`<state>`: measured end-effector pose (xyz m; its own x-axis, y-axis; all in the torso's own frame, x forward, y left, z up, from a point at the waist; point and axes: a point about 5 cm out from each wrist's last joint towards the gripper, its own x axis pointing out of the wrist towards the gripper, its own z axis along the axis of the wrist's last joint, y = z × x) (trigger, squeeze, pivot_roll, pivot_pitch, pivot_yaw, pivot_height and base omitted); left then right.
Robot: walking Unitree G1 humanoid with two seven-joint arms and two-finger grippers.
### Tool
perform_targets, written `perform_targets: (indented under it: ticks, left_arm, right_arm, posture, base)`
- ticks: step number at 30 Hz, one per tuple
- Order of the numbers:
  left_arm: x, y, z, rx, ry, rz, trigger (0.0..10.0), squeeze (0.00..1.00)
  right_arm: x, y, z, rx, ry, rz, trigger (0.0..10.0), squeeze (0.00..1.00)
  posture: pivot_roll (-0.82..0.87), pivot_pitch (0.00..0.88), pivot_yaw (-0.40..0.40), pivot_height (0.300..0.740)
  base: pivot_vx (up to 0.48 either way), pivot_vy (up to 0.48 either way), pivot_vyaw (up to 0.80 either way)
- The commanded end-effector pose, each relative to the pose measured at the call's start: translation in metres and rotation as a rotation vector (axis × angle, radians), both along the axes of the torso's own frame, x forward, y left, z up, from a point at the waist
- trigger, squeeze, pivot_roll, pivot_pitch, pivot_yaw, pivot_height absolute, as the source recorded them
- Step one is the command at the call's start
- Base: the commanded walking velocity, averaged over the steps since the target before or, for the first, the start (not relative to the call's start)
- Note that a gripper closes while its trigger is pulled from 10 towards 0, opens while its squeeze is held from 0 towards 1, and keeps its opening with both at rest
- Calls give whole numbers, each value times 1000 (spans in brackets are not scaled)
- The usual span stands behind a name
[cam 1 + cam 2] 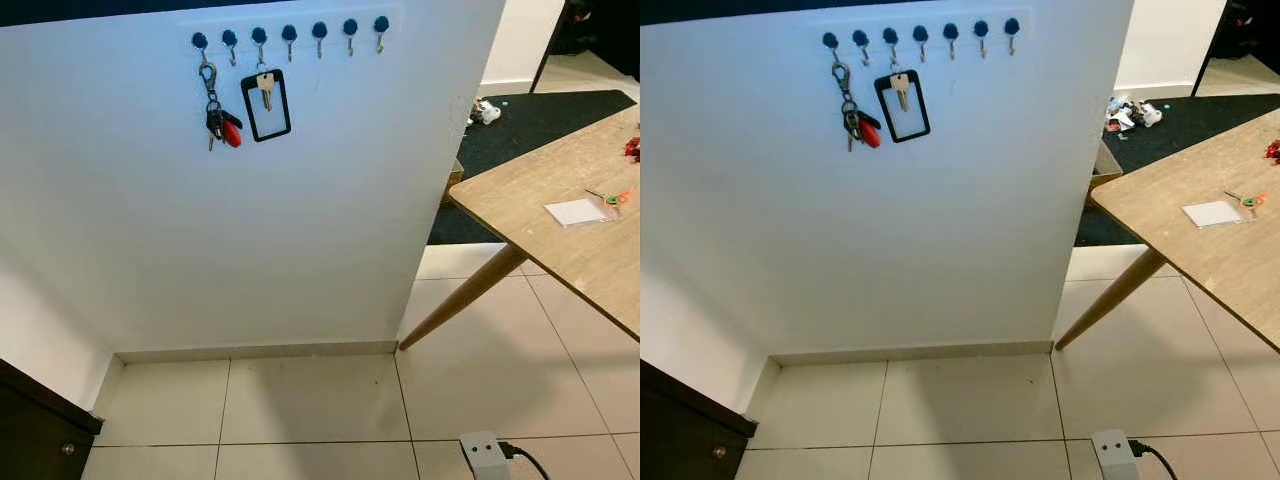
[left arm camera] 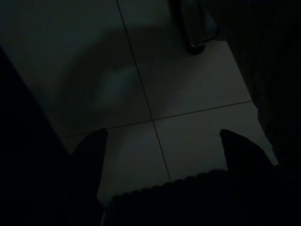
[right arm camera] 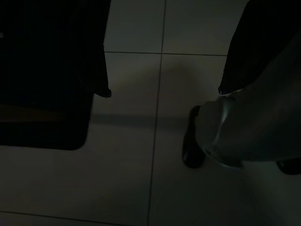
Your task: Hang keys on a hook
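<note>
Key bunch (image 1: pixel 216 122) hanging on leftmost hook (image 1: pixel 200 42). Left end effector (image 2: pixel 162 141) spread wide, empty, over floor tiles (image 2: pixel 188 84). Right end effector's state: cannot tell.

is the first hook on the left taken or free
Taken: a key bunch with a red fob hangs from the leftmost hook by its clip.

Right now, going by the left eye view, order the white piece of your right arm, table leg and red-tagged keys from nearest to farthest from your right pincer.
Right pincer hangs well above floor.
1. White piece of my right arm, above floor, right.
2. Table leg, ahead, right.
3. Red-tagged keys, up on the wall, left.
</note>
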<state>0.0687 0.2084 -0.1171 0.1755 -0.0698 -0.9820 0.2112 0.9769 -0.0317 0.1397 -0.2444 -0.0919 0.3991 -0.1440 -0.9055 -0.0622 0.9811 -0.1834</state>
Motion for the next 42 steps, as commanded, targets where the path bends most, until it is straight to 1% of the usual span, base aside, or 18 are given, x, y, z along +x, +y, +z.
perform_targets:
  ticks: [1,2,3,5,9,10,13,20,22,23,27,28,31,35,37,39,41,42]
  left_arm:
    - [26,3,6,-3,-132,81,10000,0]
    - [26,3,6,-3,-132,81,10000,0]
    - [21,8,6,13,-140,149,10000,0]
    - [20,10,6,19,-142,161,10000,0]
    - [10,19,6,47,-131,185,10000,0]
    - [10,19,6,47,-131,185,10000,0]
    - [2,22,5,58,-122,209,10000,0]
    - [-9,19,3,55,-99,239,10000,0]
    - [-16,15,1,51,-84,258,10000,0]
    - [-16,15,1,51,-84,258,10000,0]
    - [-29,5,-3,45,-64,273,10000,0]
    - [-29,5,-3,45,-64,273,10000,0]
    - [-36,-4,-5,28,-50,229,10000,0]
    - [-39,-11,-6,18,-41,176,10000,0]
    - [-40,-20,-7,10,-43,107,10000,0]
    - [-40,-22,-7,8,-44,98,10000,0]
    - [-40,-29,-8,-2,-47,51,10000,0]
    - [-40,-29,-8,-2,-47,51,10000,0]
  right_arm:
    - [-5,2,-2,8,14,-15,10000,0]
    - [-5,2,-2,8,14,-15,10000,0]
    - [-4,3,-2,7,12,-12,10000,0]
    - [-4,3,-2,7,11,-11,10000,0]
    - [-3,5,-2,2,13,-5,10000,0]
    - [-3,5,-2,2,13,-5,10000,0]
    - [-2,8,-3,2,15,4,10000,0]
    - [2,9,-2,2,8,13,10000,0]
    - [3,11,-2,5,12,27,10000,0]
    - [3,11,-2,5,12,27,10000,0]
    - [5,7,0,-10,18,67,10000,0]
    - [5,7,0,-10,18,67,10000,0]
    - [11,4,3,-18,2,59,10000,0]
    - [16,4,5,-15,-11,50,10000,0]
    - [20,3,7,-23,-21,74,10000,0]
    - [20,2,7,-29,-20,79,10000,0]
    - [15,-4,7,-39,-8,58,10000,0]
    - [15,-4,7,-39,-8,58,10000,0]
  posture:
    - [-114,40,71,740]
    - [-114,40,71,740]
    - [-99,43,67,740]
    - [-99,43,67,740]
    - [-91,42,71,740]
    - [-91,42,71,740]
    - [-66,44,59,740]
    - [-74,29,55,740]
    - [-68,15,30,740]
    - [-68,15,30,740]
    - [-63,0,18,740]
    - [-63,0,18,740]
    - [-81,0,28,740]
    - [-105,0,35,740]
    - [-121,0,40,740]
    - [-121,0,40,740]
    - [-136,7,47,740]
    - [-136,7,47,740]
  base:
    - [0,0,0]
    - [0,0,0]
    - [0,0,0]
    - [0,0,0]
    - [0,0,0]
    - [0,0,0]
    - [0,0,0]
    - [0,0,0]
    - [0,0,0]
    - [0,0,0]
    - [0,0,0]
    - [0,0,0]
    - [0,0,0]
    - [0,0,0]
    - [0,0,-716]
    - [0,0,-800]
    - [0,0,-800]
    - [0,0,-800]
